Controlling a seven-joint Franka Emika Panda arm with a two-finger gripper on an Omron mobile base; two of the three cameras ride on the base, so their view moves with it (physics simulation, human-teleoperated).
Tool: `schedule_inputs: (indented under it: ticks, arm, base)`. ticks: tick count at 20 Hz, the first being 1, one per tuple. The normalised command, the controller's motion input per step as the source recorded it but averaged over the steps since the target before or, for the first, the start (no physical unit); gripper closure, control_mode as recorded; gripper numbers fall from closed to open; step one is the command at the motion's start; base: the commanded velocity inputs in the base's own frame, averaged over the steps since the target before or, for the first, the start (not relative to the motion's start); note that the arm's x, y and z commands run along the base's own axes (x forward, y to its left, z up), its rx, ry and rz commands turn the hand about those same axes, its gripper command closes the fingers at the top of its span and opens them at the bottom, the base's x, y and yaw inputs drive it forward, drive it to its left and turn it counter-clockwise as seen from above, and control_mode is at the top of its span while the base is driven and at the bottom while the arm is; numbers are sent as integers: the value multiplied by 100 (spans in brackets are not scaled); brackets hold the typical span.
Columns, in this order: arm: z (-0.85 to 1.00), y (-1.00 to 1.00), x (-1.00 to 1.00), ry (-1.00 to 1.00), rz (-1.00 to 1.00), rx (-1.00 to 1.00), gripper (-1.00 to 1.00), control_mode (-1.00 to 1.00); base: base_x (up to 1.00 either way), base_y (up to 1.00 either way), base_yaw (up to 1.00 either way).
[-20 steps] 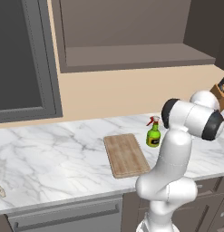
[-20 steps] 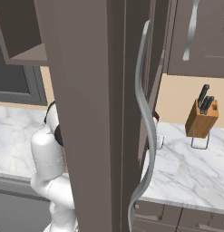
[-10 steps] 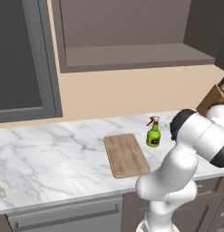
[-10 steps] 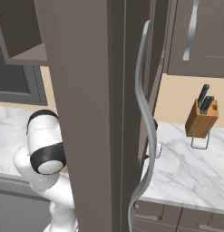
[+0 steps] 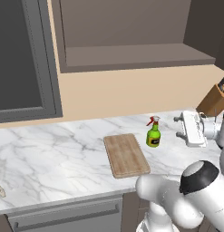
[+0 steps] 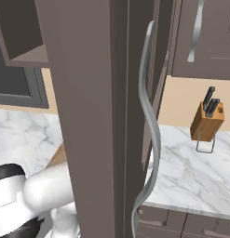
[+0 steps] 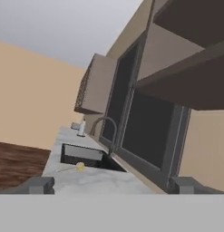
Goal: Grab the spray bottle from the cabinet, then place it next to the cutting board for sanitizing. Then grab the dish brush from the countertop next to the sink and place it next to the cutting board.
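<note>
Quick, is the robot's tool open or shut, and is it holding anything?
Tool: open, holding nothing.

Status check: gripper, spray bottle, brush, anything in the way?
Gripper open, empty. Spray bottle upright right of cutting board. Dish brush beside sink, untouched.

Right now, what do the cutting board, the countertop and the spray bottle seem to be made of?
The cutting board looks like light-brown wood with a matte finish: faint grain lines run along it. The countertop looks like polished white marble, going by its grey veins. The spray bottle looks like green plastic with a red-and-white trigger nozzle, though glass cannot be ruled out.
</note>
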Motion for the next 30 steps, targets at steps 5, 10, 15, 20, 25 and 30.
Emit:
schedule_inputs:
  ticks: [5,10,15,20,25,30]
  arm:
    - [88,46,-34,7,-26,-5,-100,-100]
    - [97,31,-29,24,-26,-7,-100,-100]
    - [100,18,-30,28,-26,-12,-100,-100]
    - [77,10,-8,51,-21,-24,-100,-100]
    - [35,-1,-2,49,-21,-22,-100,-100]
    - [9,2,0,28,-19,-16,-100,-100]
  base:
    - [0,0,0]
    - [0,0,0]
    - [0,0,0]
    - [0,0,0]
    - [0,0,0]
    - [0,0,0]
